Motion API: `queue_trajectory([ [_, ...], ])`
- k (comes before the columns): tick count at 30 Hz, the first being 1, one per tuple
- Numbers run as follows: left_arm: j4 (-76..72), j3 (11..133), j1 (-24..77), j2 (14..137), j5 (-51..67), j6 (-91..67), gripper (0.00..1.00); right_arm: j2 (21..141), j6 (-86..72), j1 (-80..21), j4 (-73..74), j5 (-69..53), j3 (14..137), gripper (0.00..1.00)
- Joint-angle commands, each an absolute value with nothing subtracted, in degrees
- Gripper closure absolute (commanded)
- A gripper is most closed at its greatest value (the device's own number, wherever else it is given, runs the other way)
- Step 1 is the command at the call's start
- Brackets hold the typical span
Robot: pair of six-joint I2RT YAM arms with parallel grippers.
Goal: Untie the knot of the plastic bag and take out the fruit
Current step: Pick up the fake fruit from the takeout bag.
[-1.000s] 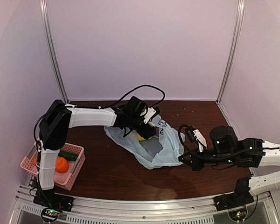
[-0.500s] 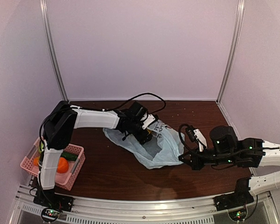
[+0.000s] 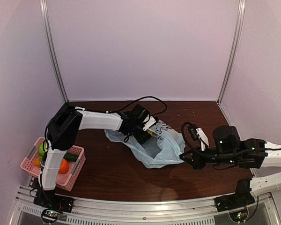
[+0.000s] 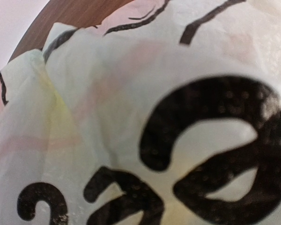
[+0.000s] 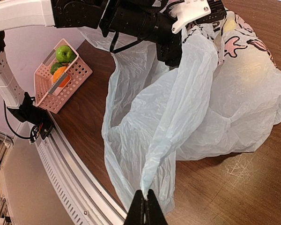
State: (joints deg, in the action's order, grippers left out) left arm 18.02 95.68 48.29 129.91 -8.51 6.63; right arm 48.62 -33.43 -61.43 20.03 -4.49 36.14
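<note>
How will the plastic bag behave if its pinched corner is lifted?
Probably floppy: the plastic bag is thin and wrinkled; the strip in the right jaws is taut while the rest sags on the table. It may drag, not lift: a yellow fruit seems to weigh its far side.

The bag [image 3: 161, 149] is thin, translucent and pale blue-green, with black and pink prints. It is found crumpled and slumped on the counter [image 3: 107, 173], about mid-width. One strip of it is drawn taut and pinched in the closed right claw [image 5: 145, 206]. A yellow fruit [image 5: 230, 24] is seen through the film. A green fruit [image 5: 64, 53], an orange fruit [image 5: 61, 76] and a long dark green fruit [image 3: 68, 157] are lodged in the basket [image 3: 76, 169] at the near left.
</note>
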Motion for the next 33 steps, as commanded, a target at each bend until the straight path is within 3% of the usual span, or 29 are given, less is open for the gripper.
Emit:
queue_trajectory([
  [1,17.0,96.3,47.5,131.3,-8.5,6.5,0.38,48.2,-34.0,-62.0,19.5,-3.3,37.3,1.0],
  [6,15.1,94.6,47.5,128.8,-6.5,4.6,0.49,46.8,-34.4,-62.0,18.9,-2.4,36.6,1.0],
  [16,10.3,87.3,47.5,118.7,1.0,0.2,0.51,43.8,-34.7,-61.9,18.7,2.8,35.7,1.0],
  [33,14.5,80.1,50.5,102.8,12.2,-4.4,0.54,40.7,-34.4,-61.8,18.3,10.2,36.0,1.0],
])
